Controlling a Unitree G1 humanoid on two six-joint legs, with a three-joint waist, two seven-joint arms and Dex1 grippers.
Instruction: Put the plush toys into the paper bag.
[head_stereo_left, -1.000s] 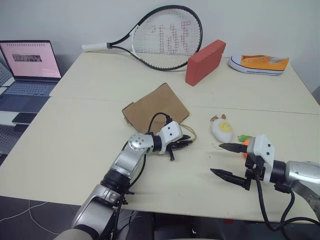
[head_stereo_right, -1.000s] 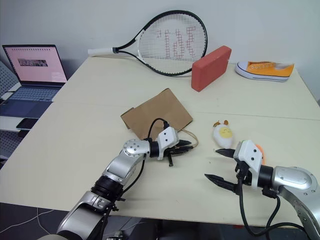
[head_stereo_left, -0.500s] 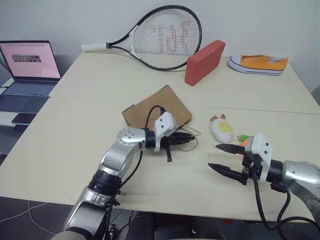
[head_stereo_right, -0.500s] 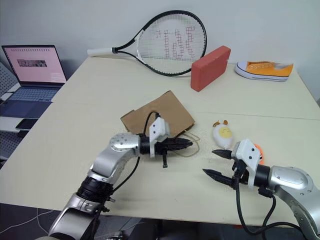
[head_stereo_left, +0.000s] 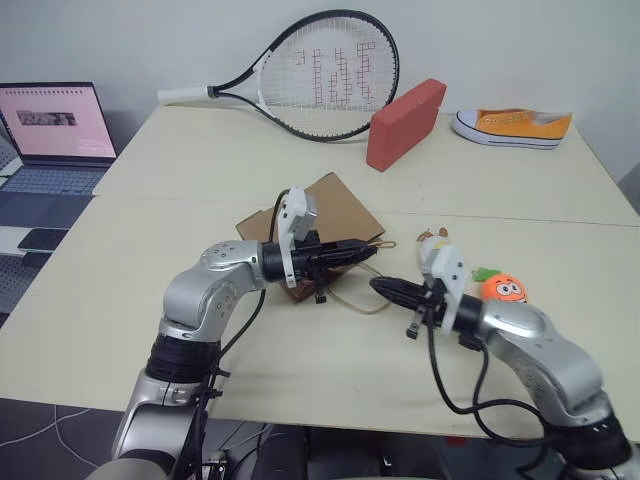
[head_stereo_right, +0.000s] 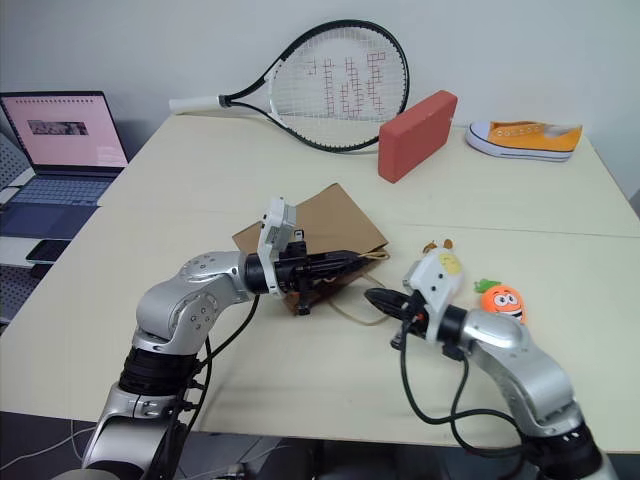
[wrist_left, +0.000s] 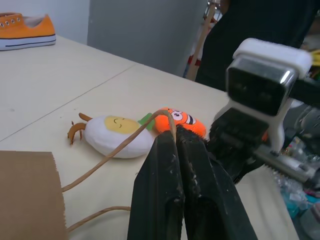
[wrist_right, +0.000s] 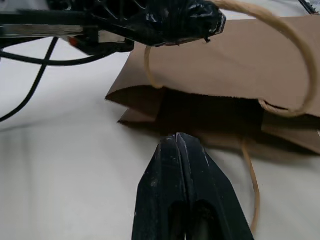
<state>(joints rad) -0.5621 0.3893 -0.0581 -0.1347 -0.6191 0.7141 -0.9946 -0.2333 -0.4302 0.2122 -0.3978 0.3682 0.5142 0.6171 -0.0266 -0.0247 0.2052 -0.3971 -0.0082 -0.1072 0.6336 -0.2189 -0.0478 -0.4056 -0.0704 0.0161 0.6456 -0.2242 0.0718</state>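
Nearest you, your right gripper (head_stereo_left: 385, 287) has its two black fingers pressed together on nothing; the tips point at the bag's mouth and sit beside the lower loop handle (head_stereo_left: 362, 301) lying on the table (head_stereo_left: 150, 290), though you cannot tell whether they touch it. Your left gripper (head_stereo_left: 357, 248) is pinched shut on the upper handle (wrist_right: 280, 37) of the paper bag (head_stereo_left: 335, 205), holding that loop off the tabletop so the mouth gapes slightly, as the right wrist view shows. The bag lies flat just behind both grippers.

Off to the right, the white egg toy (wrist_left: 117, 135) and the orange carrot toy (head_stereo_left: 504, 289) lie near each other on the table, outside the bag.

Farther back sit the red block (head_stereo_left: 405, 122), the tennis racket (head_stereo_left: 320, 75) and the orange sneaker (head_stereo_left: 512, 126).
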